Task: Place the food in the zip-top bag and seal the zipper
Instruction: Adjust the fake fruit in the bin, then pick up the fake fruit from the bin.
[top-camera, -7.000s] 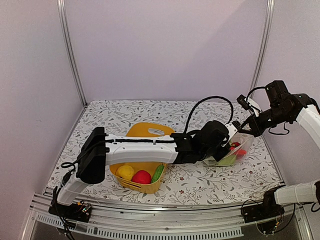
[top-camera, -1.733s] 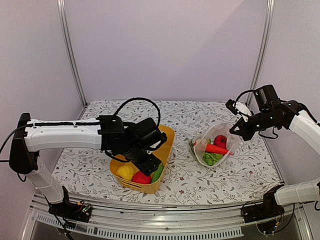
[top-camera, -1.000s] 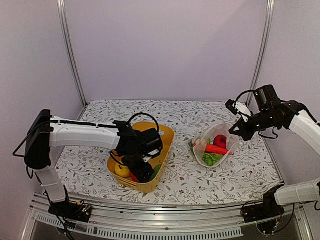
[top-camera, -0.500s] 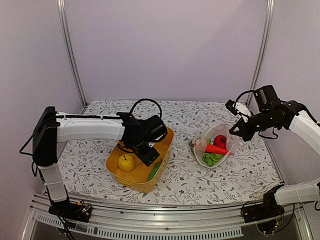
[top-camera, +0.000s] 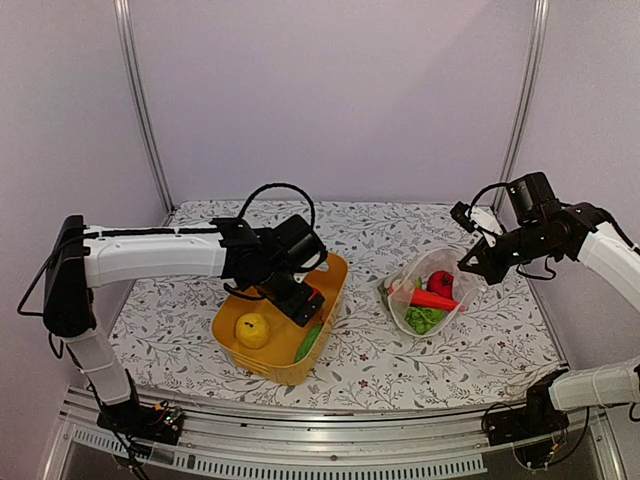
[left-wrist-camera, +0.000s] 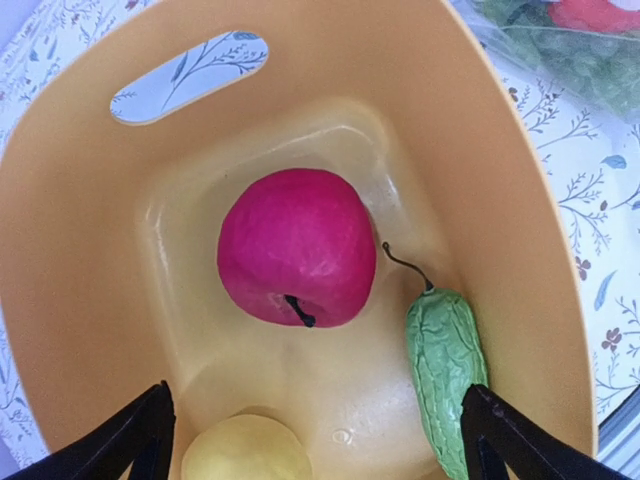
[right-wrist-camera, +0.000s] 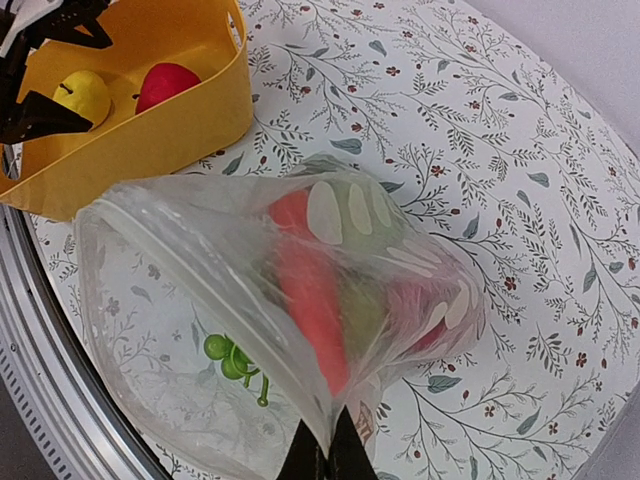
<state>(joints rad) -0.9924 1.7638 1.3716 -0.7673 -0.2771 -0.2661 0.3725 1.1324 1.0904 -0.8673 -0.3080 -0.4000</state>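
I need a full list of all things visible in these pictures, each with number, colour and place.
basket: one, yellow, left of table centre
apple: one, red, in basket
yellow fruit: one, yellow, in basket
gourd: one, green, in basket by its wall
bag: one, clear with white dots, right side
red fruit: one, red, in bag
chili: one, orange-red, in bag
greens: one bunch, green, in bag
grapes: one bunch, green, in bag
table: one, floral cover
left claw: open, above basket
right claw: shut on bag edge
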